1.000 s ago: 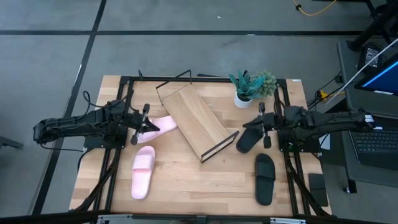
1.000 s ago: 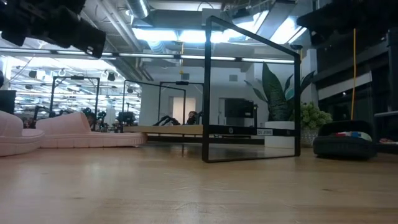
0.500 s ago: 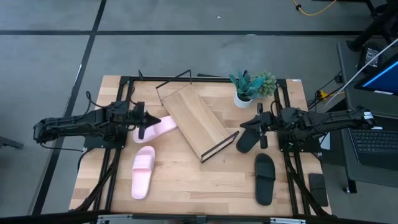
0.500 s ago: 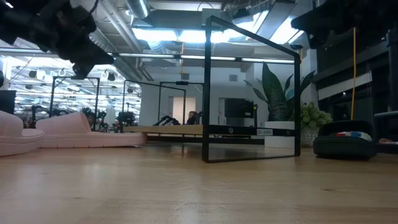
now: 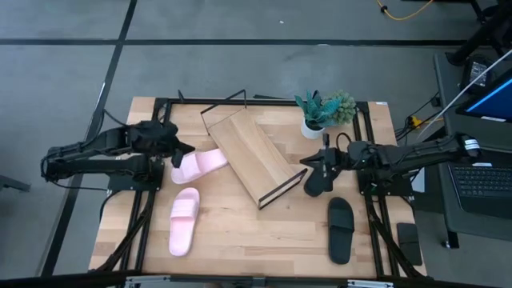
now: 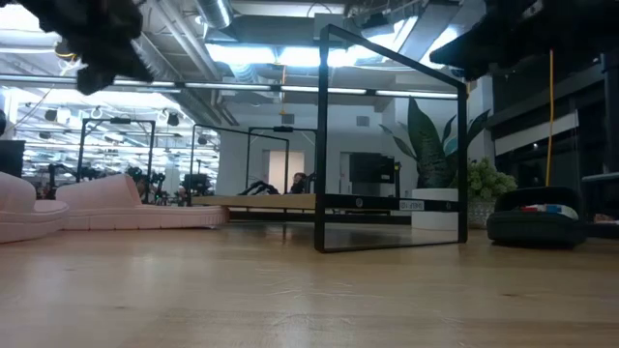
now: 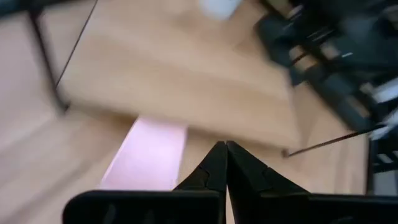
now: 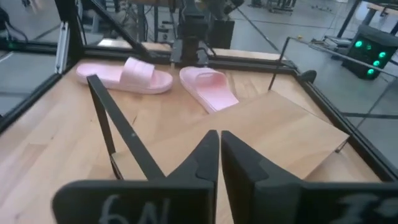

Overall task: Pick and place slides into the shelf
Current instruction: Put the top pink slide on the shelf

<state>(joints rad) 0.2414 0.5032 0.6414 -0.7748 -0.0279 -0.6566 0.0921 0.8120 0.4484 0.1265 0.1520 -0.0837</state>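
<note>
At the table's [image 5: 240, 240] middle the shelf [image 5: 250, 154] lies askew, nothing on its board. One pink slide [image 5: 200, 166] rests against its left edge, just beside the left gripper [image 5: 181, 149], whose fingers are pressed together, empty. The other pink slide [image 5: 184, 221] lies nearer the front-left corner. The right gripper [image 5: 318, 164], nearly closed and holding nothing, hovers over a black slide [image 5: 314, 182]; the second black slide [image 5: 340, 230] lies toward the front-right corner.

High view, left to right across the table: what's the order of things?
Left claw → pink slide on the table front → shelf → right claw → black slide on the table front.
</note>
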